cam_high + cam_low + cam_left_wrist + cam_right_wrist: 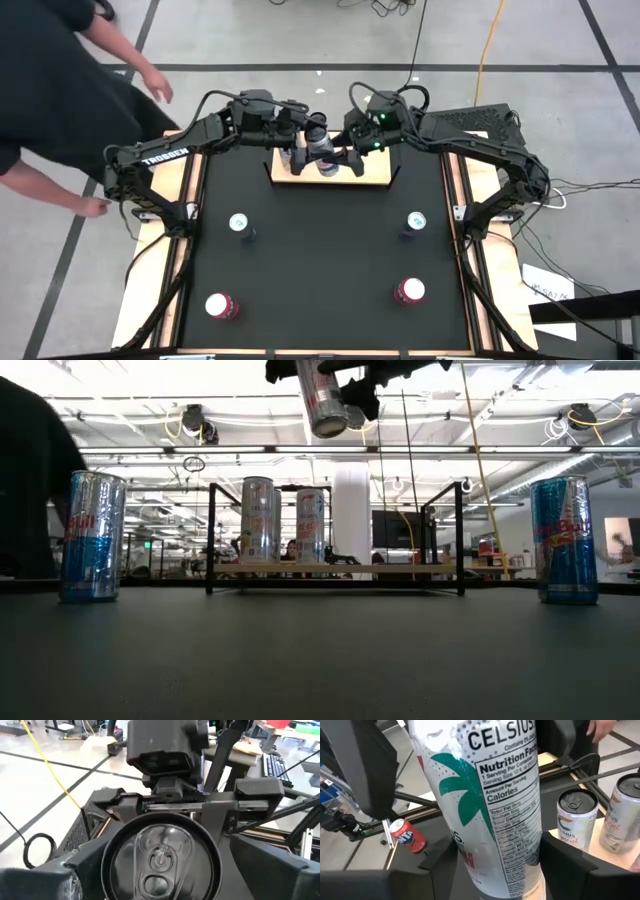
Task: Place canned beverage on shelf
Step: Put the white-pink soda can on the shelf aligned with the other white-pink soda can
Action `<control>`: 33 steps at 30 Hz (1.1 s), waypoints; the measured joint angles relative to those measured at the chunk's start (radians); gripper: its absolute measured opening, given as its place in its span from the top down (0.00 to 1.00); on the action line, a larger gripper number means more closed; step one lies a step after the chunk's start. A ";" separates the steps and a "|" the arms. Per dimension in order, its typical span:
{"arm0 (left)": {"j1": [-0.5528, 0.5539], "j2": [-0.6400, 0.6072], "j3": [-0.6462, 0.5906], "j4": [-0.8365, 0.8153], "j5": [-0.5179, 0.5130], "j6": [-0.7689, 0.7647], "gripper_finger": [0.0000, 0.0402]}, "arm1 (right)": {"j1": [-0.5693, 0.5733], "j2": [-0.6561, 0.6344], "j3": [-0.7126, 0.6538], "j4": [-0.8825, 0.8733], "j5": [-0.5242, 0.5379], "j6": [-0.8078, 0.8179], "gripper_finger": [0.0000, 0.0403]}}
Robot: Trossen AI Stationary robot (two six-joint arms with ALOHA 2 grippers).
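A white Celsius can (322, 150) is held up over the shelf (375, 178), a small light-wood board with black rails at the table's far middle. In the low view the can (325, 400) hangs tilted, high above the shelf board (400, 567). My left gripper (305, 148) comes from the left and my right gripper (345, 152) from the right, and only the right one is closed on the can. Three more cans (258, 520) (310, 525) stand upright on the shelf's left part. My left gripper has the can's top end (107, 865) between its two fingers, one on either side of the rim. It comes nearly level from the left, and its wrist view looks onto the lid and tab. The can is lifted clear of the shelf. My right gripper has the can's lower body (530, 870) between its two fingers (570, 870). It comes level from the table's right side, with the fingers across the can. The can is tilted in the hold, with its label toward the wrist camera, clear of the shelf.
Two blue-silver cans (240, 223) (416, 221) stand mid-table, left and right. Two red cans (220, 305) (408, 291) stand nearer the front edge. A person in dark clothes (60, 90) leans in beyond the table's far left corner, one hand (155, 85) outstretched.
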 joint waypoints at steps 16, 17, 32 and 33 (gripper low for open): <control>-0.001 -0.140 -0.051 -0.162 -0.239 0.000 0.07 | -0.066 -0.010 0.001 0.024 -0.010 -0.022 0.43; -0.001 -0.139 -0.068 -0.162 -0.239 -0.013 0.07 | -0.065 -0.010 0.001 0.031 -0.010 -0.021 0.44; -0.020 -0.137 -0.241 0.029 -0.237 -0.106 0.07 | -0.058 -0.011 0.003 0.135 -0.040 0.037 0.44; -0.024 -0.132 -0.241 0.033 -0.237 -0.105 0.07 | -0.057 -0.011 0.003 0.147 -0.041 0.041 0.44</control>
